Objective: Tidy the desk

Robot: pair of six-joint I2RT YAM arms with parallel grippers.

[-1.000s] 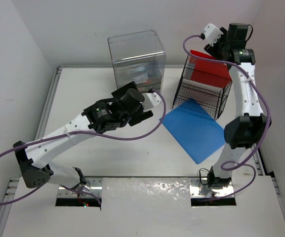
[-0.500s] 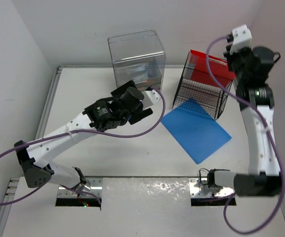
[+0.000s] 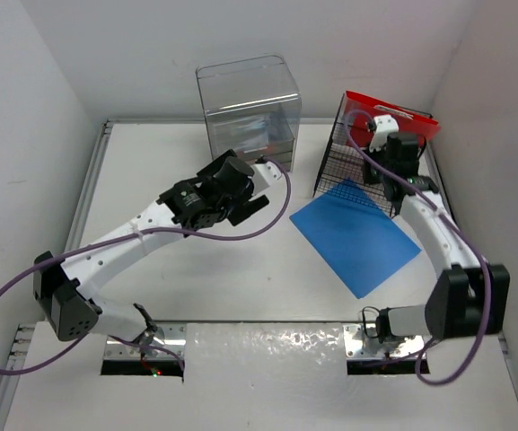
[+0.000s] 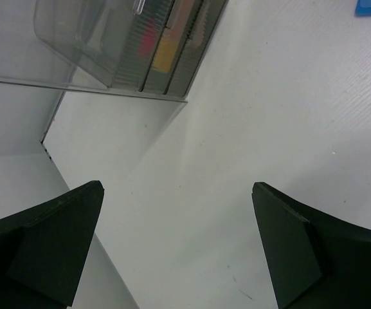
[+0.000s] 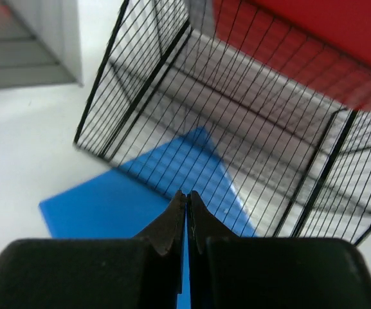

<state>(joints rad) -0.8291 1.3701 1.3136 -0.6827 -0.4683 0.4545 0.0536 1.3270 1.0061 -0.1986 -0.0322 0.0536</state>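
I am hovering the closed, empty right pincer (image 5: 186, 196) over the blue sheet (image 3: 355, 235) lying flat on the surface (image 3: 196, 278), its far corner meeting the wire basket (image 3: 339, 162) ahead, while the open left pincer (image 4: 177, 190) is hanging farther off.

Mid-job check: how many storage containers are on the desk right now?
2. A clear plastic box stands at the far centre of the desk. A black wire basket holding a red sheet stands at the far right. Others may be hidden.
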